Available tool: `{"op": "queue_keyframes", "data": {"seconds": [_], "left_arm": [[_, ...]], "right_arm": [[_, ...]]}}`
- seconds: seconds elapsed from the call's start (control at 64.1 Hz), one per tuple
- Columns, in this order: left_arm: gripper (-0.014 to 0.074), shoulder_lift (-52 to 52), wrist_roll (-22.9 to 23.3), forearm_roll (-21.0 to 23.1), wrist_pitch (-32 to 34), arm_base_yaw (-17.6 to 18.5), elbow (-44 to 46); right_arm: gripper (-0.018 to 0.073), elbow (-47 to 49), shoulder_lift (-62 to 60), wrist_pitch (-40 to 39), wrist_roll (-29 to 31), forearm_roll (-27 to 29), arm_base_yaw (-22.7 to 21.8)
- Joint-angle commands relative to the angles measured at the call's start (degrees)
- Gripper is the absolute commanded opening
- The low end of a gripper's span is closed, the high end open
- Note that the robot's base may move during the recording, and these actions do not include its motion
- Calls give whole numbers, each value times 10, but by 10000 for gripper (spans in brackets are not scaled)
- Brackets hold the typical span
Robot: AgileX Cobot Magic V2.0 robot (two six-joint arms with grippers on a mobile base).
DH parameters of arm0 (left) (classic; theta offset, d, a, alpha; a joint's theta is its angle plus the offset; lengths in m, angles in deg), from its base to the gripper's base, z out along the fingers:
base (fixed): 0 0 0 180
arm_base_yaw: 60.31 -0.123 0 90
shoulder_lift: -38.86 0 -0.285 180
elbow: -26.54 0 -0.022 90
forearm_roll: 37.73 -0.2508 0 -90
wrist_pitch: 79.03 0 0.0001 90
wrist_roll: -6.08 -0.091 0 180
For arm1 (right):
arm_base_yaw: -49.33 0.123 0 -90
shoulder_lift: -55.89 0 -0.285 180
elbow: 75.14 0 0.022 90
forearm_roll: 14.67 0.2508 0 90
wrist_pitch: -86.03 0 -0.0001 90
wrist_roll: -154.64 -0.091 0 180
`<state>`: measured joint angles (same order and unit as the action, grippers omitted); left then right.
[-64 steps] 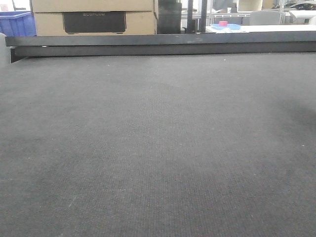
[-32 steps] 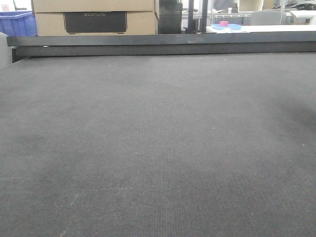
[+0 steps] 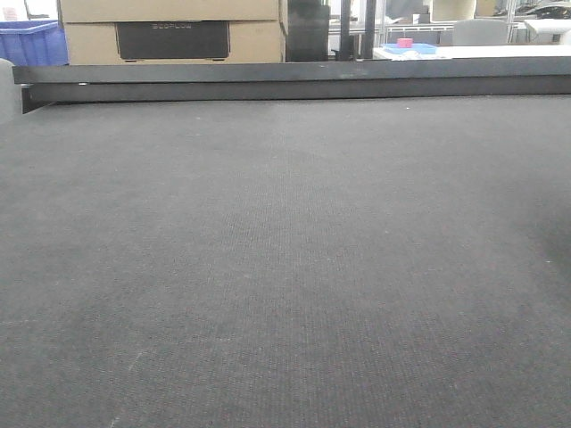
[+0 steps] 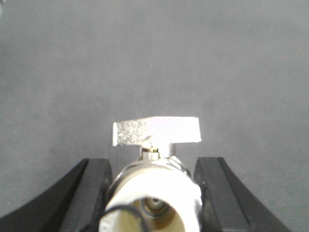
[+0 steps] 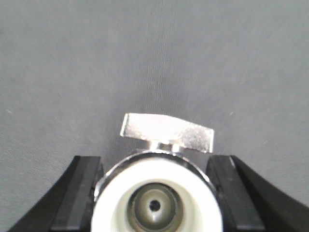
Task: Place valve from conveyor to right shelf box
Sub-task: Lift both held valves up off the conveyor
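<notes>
A rounded, shiny silver valve (image 4: 153, 186) with flat handle and white-rimmed bore is clamped in the black left gripper (image 4: 153, 165); a second valve (image 5: 157, 191), alike, is clamped in the right gripper (image 5: 154, 163); both are seen against the grey woven belt (image 3: 285, 267), edged by a black rail (image 3: 294, 80).

left gripper (image 4: 152, 165) and right gripper (image 5: 155, 162), black fingers (image 4: 89, 193) tight on a valve (image 4: 155, 131) each

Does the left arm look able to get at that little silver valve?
Probably yes: the left claw already has the valve between its two black fingers, seemingly closed against its sides, with only conveyor belt beyond.
</notes>
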<state>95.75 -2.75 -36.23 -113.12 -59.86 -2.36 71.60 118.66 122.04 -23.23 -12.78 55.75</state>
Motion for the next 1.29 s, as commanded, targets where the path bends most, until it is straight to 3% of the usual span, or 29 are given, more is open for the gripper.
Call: {"op": "queue_keyframes", "data": {"seconds": [0.0, 0.405, 1.278], "left_arm": [[-111, -64, 5, 9, 39, 4, -11], [-111, -240, 5, 5, 54, 4, -12], [-111, -248, 5, 5, 55, 4, -12]], "right_arm": [[-158, 3, -61, -42, 4, -2, 0], [-158, 7, -254, -113, 4, -2, 0], [-158, 7, -290, -120, 4, -2, 0]]}}
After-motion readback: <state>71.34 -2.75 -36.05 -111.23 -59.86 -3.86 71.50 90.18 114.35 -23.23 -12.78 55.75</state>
